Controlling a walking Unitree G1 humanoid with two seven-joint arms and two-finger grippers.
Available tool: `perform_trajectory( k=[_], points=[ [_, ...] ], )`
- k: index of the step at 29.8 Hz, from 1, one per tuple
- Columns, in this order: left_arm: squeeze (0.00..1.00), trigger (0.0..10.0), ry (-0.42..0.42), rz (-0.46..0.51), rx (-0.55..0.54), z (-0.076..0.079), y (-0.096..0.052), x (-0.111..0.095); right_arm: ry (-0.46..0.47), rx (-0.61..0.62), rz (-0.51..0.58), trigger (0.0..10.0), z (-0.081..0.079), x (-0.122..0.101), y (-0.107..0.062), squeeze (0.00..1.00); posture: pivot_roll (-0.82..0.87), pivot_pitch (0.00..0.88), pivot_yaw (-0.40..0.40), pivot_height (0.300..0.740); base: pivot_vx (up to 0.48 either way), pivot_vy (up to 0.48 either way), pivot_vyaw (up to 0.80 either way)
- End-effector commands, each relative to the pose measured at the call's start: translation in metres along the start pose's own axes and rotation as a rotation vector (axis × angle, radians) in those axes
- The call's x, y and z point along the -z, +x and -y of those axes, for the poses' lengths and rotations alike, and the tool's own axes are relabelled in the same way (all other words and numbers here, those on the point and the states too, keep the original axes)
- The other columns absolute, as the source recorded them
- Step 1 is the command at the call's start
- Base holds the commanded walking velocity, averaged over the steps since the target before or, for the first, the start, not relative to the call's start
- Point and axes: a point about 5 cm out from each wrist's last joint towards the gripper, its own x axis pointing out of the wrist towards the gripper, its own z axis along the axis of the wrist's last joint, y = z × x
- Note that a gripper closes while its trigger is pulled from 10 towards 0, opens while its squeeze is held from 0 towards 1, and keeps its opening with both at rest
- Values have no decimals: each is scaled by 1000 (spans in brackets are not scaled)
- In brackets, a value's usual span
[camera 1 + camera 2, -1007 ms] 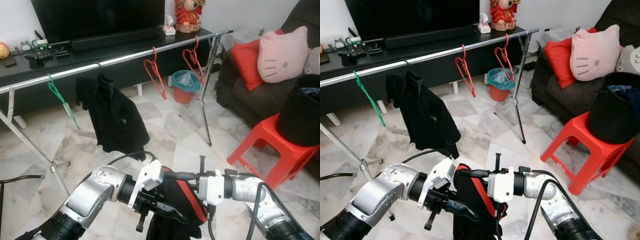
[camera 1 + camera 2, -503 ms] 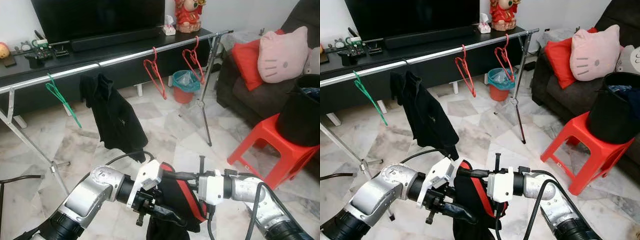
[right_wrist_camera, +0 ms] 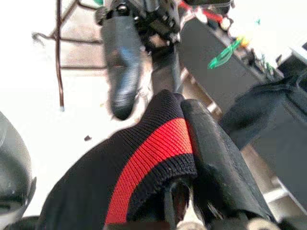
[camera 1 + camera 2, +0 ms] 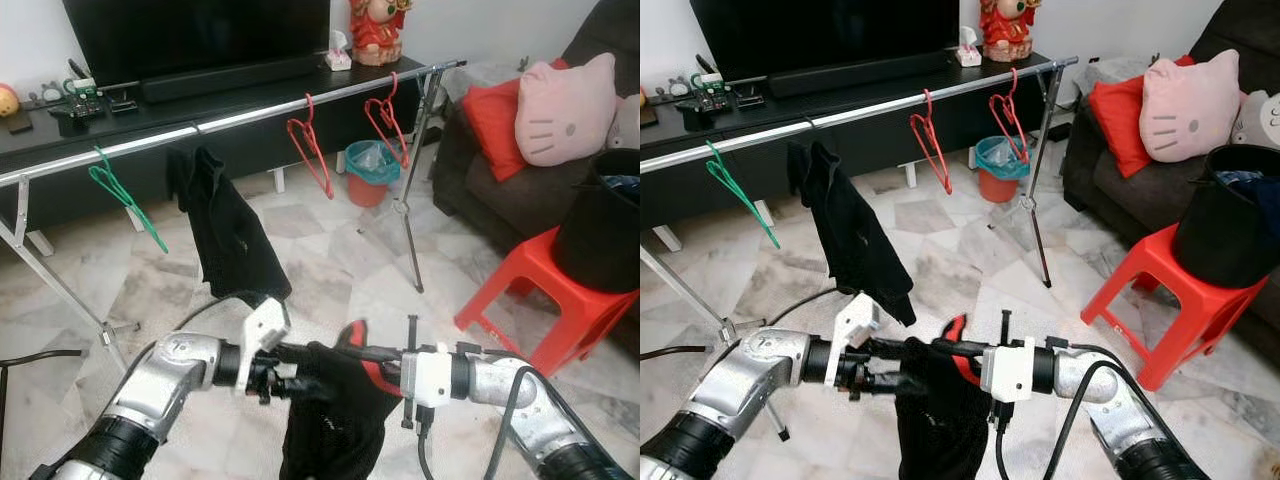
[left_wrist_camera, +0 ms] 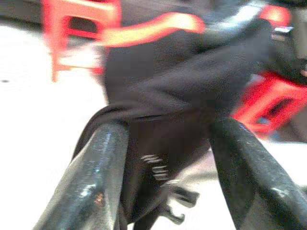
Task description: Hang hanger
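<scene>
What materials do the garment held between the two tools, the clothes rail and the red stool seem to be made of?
The black garment with a red band looks like knitted fabric: ribbed stitches show in the right wrist view. The clothes rail seems to be metal tube, silvery and shiny. The red stool is probably moulded plastic, smooth with a slight gloss.

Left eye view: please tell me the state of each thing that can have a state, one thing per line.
black and red garment: held up between both grippers, hanging down
black jacket: hung on the rail
green hanger: bare, on rail
two red hangers: bare, on rail
left gripper: in the garment
right gripper: in the garment
</scene>
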Motion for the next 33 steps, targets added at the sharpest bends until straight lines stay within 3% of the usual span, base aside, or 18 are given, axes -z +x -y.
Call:
perform_trajectory(
  k=[1,4,9,11,12,13,14,15,16,17,18,20,22,25,28,30,32,33],
  points=[
    [0,10000,21,-8,-59,-7,-2,-2,-10,19,-19,0,3,2,-4,0,11,0,7,740,0,0,0],
    [0,10000,11,-21,-254,-23,-2,14,45,92,-149,0,1,24,-17,0,8,0,8,740,0,0,0],
    [0,10000,-19,-25,-428,-36,-2,24,101,218,-340,0,1,50,-30,0,2,0,7,740,0,0,0],
    [0,10000,-32,-21,-453,-38,-2,26,111,238,-367,0,1,54,-31,0,-1,0,9,740,0,0,0],
    [0,10000,-56,-44,-502,-40,-1,33,181,339,-474,1294,-1,69,-37,0,-3,0,13,740,0,0,0],
    [0,10000,-62,-50,-513,-40,-1,36,202,372,-508,1294,-2,73,-38,0,-3,0,13,740,0,0,0],
    [0,10000,-65,-54,-518,-40,0,38,233,401,-532,3137,-4,77,-40,0,-4,0,14,740,0,0,0],
    [0,10000,-65,-57,-534,-40,1,41,268,438,-568,8392,-6,82,-41,0,-4,0,15,740,0,0,0],
    [0,10000,-72,-59,-551,-40,2,43,302,480,-607,8392,-7,87,-43,0,-4,0,15,740,0,0,0],
    [0,10000,-78,-62,-567,-40,2,46,348,532,-643,10000,-10,91,-45,0,-5,0,17,740,0,0,0],
    [0,10000,-92,-61,-605,-41,3,50,425,611,-692,10000,-15,98,-47,0,-6,0,18,740,0,0,0],
    [0,10000,-102,-59,-631,-42,3,52,461,645,-717,10000,-18,102,-48,0,-7,0,19,740,0,0,0],
    [0,10000,-127,-70,-681,-43,2,59,557,748,-835,10000,-30,112,-54,0,-8,0,23,740,0,0,0],
    [0,10000,-148,-79,-713,-43,1,64,609,786,-872,10000,-38,115,-54,0,-6,0,25,740,0,0,0],
    [0,10000,-172,-107,-771,-42,-1,75,686,827,-956,10000,-56,121,-55,0,-7,0,27,740,0,0,0],
    [0,10000,-192,-114,-810,-41,-2,81,714,882,-1024,10000,-63,124,-63,0,-8,0,29,740,0,0,0],
    [0,10000,-207,-130,-837,-37,-3,89,763,1032,-1126,10000,-69,128,-87,0,-9,0,30,740,0,0,0],
    [0,10000,-207,-131,-839,-37,-3,90,774,1057,-1140,10000,-69,128,-90,0,-9,0,30,740,0,0,0]
  ],
)
